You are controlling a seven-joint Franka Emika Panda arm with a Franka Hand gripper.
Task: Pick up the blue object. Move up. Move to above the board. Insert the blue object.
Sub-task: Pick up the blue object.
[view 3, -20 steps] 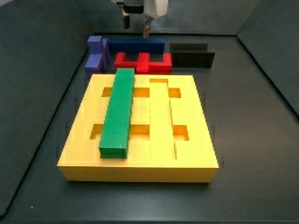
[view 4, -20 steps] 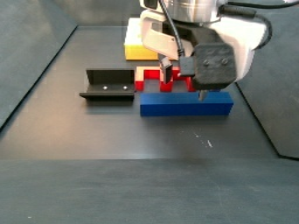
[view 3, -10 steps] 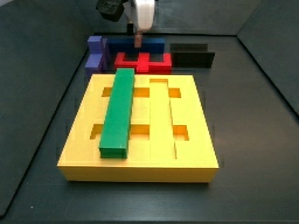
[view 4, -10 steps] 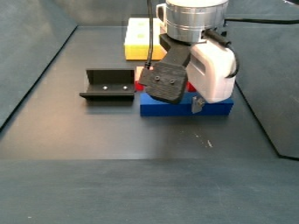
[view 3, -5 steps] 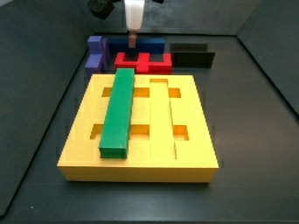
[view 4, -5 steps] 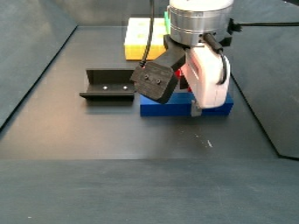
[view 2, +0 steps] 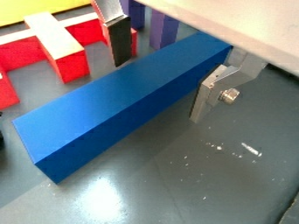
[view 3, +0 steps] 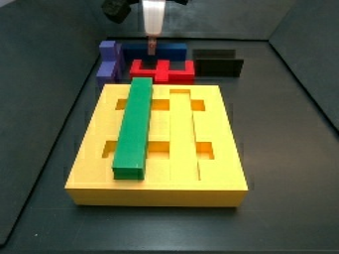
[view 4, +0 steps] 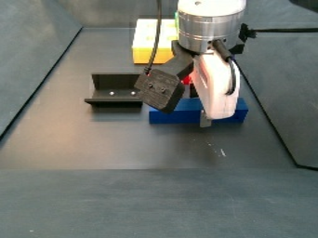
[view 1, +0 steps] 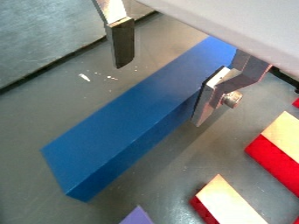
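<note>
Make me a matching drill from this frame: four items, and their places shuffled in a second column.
Items:
1. long dark-blue bar
2. long green bar
3. large yellow grooved board
4. dark L-shaped fixture

Places:
A. lying in a groove of the board
B. standing on the floor, apart from the pieces
C. between the open gripper fingers, on the floor
D. under the green bar

Pairs: 1-C, 2-A, 3-D, 4-B

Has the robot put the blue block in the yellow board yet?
Not yet. The blue object lies on the floor, and the open gripper straddles it, fingers on either side, not visibly touching. Gripping, lifting, carrying and inserting remain. The board holds only the green bar.
</note>
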